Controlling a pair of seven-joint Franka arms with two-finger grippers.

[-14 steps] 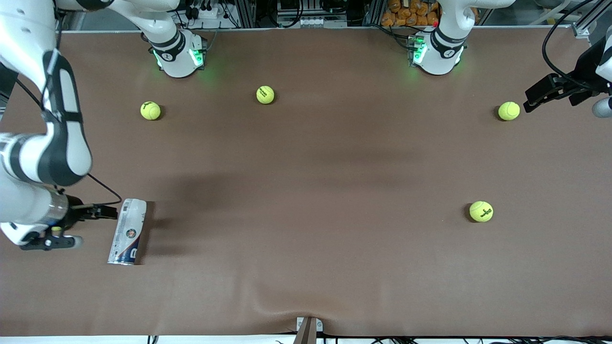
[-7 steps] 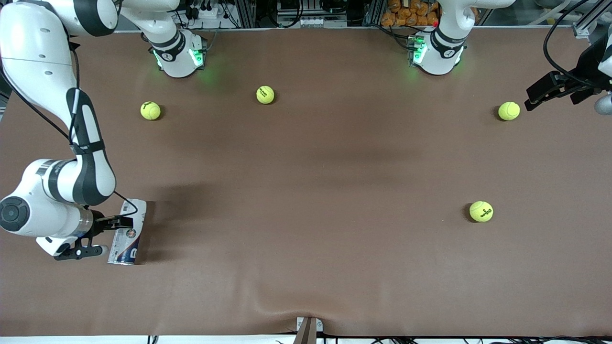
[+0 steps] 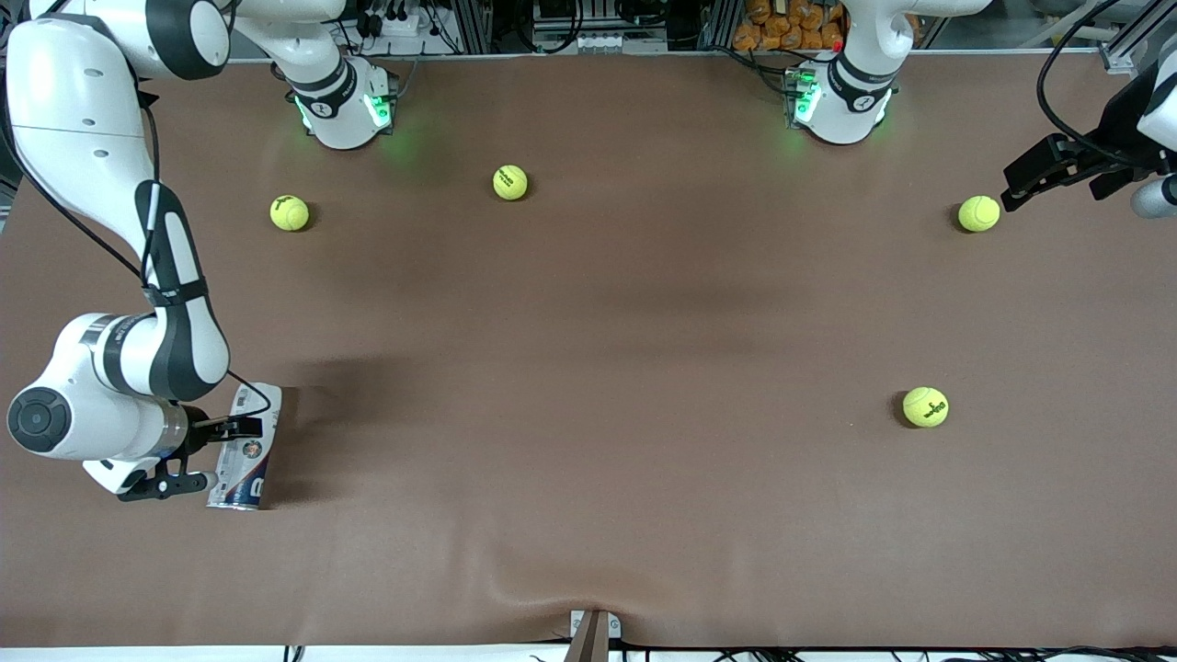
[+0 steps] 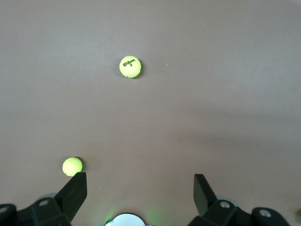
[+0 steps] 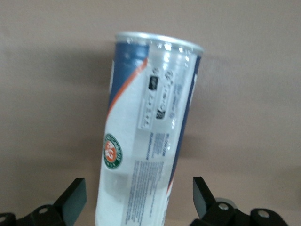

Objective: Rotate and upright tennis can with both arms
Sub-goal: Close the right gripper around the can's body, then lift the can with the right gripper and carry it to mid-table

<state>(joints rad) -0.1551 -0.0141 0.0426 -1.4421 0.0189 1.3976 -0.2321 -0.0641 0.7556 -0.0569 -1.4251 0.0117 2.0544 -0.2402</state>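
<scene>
- Both my grippers are open and hold nothing: right gripper [image 3: 221,450] by the tennis can [image 3: 246,447], left gripper [image 3: 1011,188] waiting over the table's end.
- Can lies flat at the right arm's end.
- It may roll away if I bump it.

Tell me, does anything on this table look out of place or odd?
Yes: the tennis can lies on its side near the right arm's end, between the open fingers of the right gripper. Four tennis balls lie scattered loose.

White arms [image 3: 78,129], blk cables, grn bases.
</scene>
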